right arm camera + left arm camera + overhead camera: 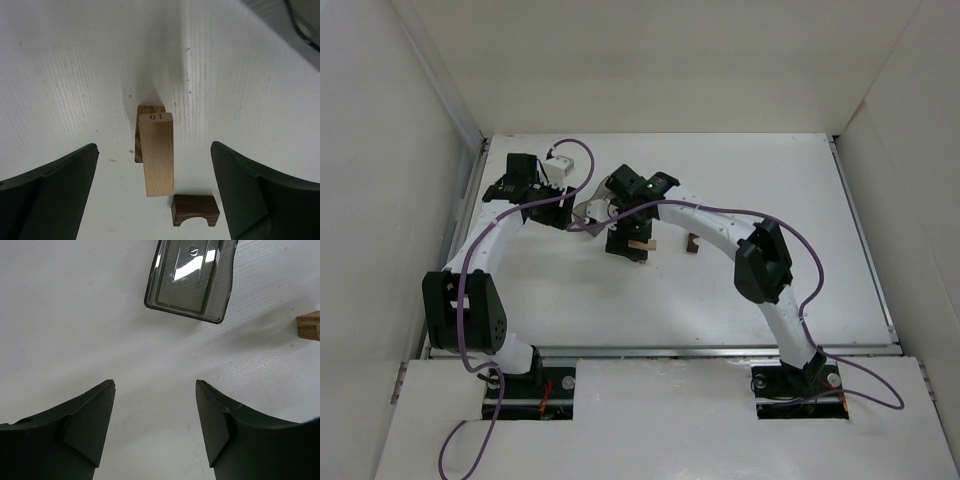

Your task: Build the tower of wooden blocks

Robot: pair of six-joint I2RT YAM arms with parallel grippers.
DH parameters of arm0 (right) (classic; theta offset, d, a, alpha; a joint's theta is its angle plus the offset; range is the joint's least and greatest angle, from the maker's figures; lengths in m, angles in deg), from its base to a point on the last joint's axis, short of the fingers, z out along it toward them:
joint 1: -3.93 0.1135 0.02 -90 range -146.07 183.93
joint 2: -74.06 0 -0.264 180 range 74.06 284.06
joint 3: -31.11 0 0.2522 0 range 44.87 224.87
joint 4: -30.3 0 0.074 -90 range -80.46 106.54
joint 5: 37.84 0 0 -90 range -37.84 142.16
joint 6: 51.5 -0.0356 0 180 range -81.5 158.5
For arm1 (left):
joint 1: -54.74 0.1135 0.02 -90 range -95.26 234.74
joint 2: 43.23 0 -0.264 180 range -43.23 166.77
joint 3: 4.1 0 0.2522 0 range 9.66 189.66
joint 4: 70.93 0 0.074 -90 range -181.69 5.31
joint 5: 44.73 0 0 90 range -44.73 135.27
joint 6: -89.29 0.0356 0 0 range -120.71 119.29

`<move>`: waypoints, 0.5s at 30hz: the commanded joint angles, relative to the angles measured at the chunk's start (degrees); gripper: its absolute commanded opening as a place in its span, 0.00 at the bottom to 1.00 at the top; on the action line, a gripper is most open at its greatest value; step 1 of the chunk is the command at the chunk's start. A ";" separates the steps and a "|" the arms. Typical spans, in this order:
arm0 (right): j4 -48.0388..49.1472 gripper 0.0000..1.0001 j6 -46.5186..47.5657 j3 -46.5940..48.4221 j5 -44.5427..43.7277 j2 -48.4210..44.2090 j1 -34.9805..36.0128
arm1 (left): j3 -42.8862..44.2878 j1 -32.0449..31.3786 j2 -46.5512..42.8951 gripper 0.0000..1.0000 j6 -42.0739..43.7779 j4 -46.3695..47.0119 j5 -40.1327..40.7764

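1. Step in hand, my read: the tail end of a placement. The right pincer [154, 147] stood wide, one finger either side of the wood block tower [156, 150], clear of it and holding nothing.
2. The left pincer [155, 385] was partly parted and empty, hanging above bare worktop [65, 315]. The grey bin [190, 280] lay just ahead of it.
3. Tower location: mid-worktop, in the gap between the right pincer's fingers, near the bin but apart from it.
4. Tower look: I could count only two pieces.
   - A tan block [159, 170], end face stamped "10", lay flat on a darker, grained lower block [150, 110].
   - The lower one peeked out along the tan block's left side and far end, so the top piece sat off-centre.
   - I couldn't tell from the wrist view whether anything sat beneath that, and the overhead view was too small to help.
5. A dark arch block [195, 210], with a curved notch in its near edge, lay on the worktop just beside the tan block's near end, not on the stack.
6. Next move, judged: raise the right pincer straight up so neither finger clips the stack, then go for the arch block. It's small and sits close to the tower, so the approach needs fingers lined up across it and kept off the tan block.
7. Risk: the top piece looked light and loose, and any sideways touch would likely slide it off.
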 commanded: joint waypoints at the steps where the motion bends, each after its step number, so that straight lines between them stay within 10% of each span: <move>1: 6.82 1.00 -5.09 0.19 -0.15 -10.24 0.44 | -0.53 0.21 -0.50 0.62 -0.63 0.85 -1.22; 7: 37.71 1.00 -25.12 -28.20 -6.03 -32.56 -2.88 | -0.53 0.21 -0.50 0.62 -0.63 0.85 -1.22; 9: 52.10 1.00 -40.87 -37.48 -21.28 -43.03 -4.56 | -0.53 0.21 0.03 0.62 -0.63 0.85 -0.52; 15: 56.76 1.00 -67.15 -58.34 -49.13 -59.03 -10.36 | 5.09 0.21 1.17 0.62 -1.16 0.85 -0.60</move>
